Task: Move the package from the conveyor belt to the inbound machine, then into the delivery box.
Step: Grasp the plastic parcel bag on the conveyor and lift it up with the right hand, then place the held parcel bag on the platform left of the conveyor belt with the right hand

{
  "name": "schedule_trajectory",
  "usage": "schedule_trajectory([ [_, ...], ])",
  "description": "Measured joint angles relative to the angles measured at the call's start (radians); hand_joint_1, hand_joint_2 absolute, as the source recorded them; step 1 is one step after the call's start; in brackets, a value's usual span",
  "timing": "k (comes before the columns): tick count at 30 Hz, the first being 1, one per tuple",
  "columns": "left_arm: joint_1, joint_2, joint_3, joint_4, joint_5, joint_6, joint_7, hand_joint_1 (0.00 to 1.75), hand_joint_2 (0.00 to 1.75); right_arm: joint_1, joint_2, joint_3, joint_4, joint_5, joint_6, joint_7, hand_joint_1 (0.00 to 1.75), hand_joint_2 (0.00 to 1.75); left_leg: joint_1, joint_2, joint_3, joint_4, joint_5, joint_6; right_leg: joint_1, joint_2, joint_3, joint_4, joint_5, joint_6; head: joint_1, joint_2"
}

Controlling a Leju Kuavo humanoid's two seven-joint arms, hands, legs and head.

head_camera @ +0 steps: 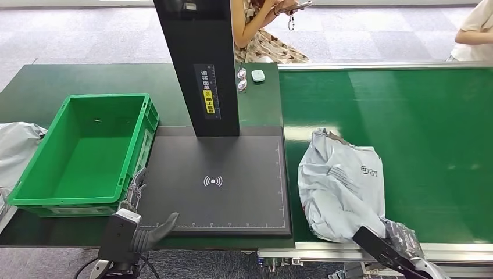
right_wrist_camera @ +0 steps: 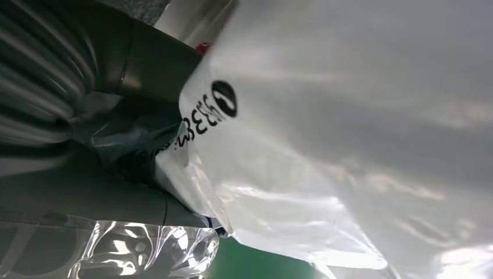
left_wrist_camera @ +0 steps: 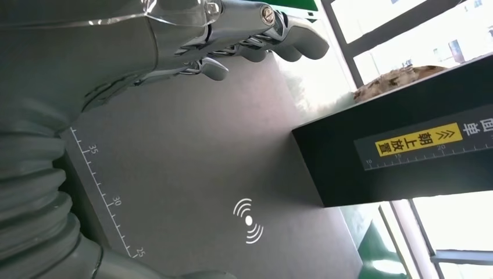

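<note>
The package (head_camera: 343,186), a crumpled grey-white mailing bag, lies on the green conveyor belt (head_camera: 418,128) near its front edge. My right hand (head_camera: 395,244) is at the bag's near corner. In the right wrist view the package (right_wrist_camera: 349,116) presses into my right hand (right_wrist_camera: 87,192), its edge held between thumb and fingers. The inbound machine's dark platform (head_camera: 221,192) with its black column (head_camera: 200,64) stands left of the belt. My left hand (head_camera: 139,215) hovers open over the platform's front left corner, holding nothing. The left hand (left_wrist_camera: 244,35) sits just above the platform (left_wrist_camera: 192,163).
The green delivery box (head_camera: 104,97) stands left of the platform. A grey bag (head_camera: 17,145) lies beyond it at the far left. Glasses (head_camera: 242,78) and a small white object (head_camera: 257,75) rest behind the column. One person (head_camera: 267,35) crouches at the back, another (head_camera: 474,35) stands top right.
</note>
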Motion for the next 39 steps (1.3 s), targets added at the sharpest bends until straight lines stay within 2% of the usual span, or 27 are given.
schedule_trajectory([
  [4,0.008,0.0,-0.001,0.0,-0.003,0.006,0.0,0.0,1.75,-0.002,0.031,-0.024,-0.014,-0.045,-0.048,-0.046,1.75,1.75,0.0,0.0,0.0,0.0,0.0,0.0,0.0,0.0,0.0,0.0,0.0,0.0,0.0,0.0],
  [12,0.008,-0.001,-0.011,0.0,-0.01,0.037,-0.008,0.0,1.75,-0.024,0.148,-0.133,-0.094,-0.349,-0.203,-0.219,1.75,1.75,0.0,0.0,0.0,0.0,0.0,0.0,0.0,0.0,0.0,0.0,0.0,0.0,0.0,0.0],
  [16,0.009,-0.002,-0.018,0.0,-0.01,0.043,-0.019,0.0,1.75,-0.025,0.19,-0.148,-0.158,-0.474,-0.261,-0.307,1.75,1.75,0.0,0.0,0.0,0.0,0.0,0.0,0.0,0.0,0.0,0.0,0.0,0.0,0.0,0.0],
  [20,0.009,-0.004,-0.024,0.0,-0.011,0.036,-0.024,0.0,1.75,-0.021,0.219,-0.139,-0.233,-0.531,-0.276,-0.342,1.75,1.75,0.0,0.0,0.0,0.0,0.0,0.0,0.0,0.0,0.0,0.0,0.0,0.0,0.0,0.0],
  [27,0.009,-0.004,-0.026,0.0,-0.013,0.029,-0.036,0.0,1.75,-0.034,0.227,-0.003,-0.3,-0.504,-0.179,-0.34,1.75,1.75,0.0,0.0,0.0,0.0,0.0,0.0,0.0,0.001,0.0,0.001,0.0,0.0,0.0,0.0],
  [32,0.01,-0.004,-0.026,0.0,-0.012,0.037,-0.044,0.0,1.75,-0.09,0.219,0.153,-0.279,-0.481,-0.042,-0.309,1.75,1.75,0.001,0.0,0.0,0.0,0.001,-0.001,0.001,0.001,0.0,0.001,0.0,0.0,0.0,0.0],
  [36,0.01,0.002,-0.029,0.0,-0.004,0.037,-0.052,0.0,1.75,-0.144,0.193,0.274,-0.215,-0.627,0.12,-0.254,1.75,1.75,0.001,0.0,0.0,0.0,0.001,0.0,0.001,0.0,0.0,0.001,0.0,0.0,0.0,0.0],
  [39,0.009,0.009,-0.037,0.0,0.001,0.037,-0.053,0.0,1.75,-0.173,0.169,0.344,-0.151,-0.718,0.194,-0.217,1.75,1.75,0.0,0.0,0.0,0.0,0.001,0.0,0.001,0.0,0.0,0.001,0.0,0.0,0.0,0.0],
])
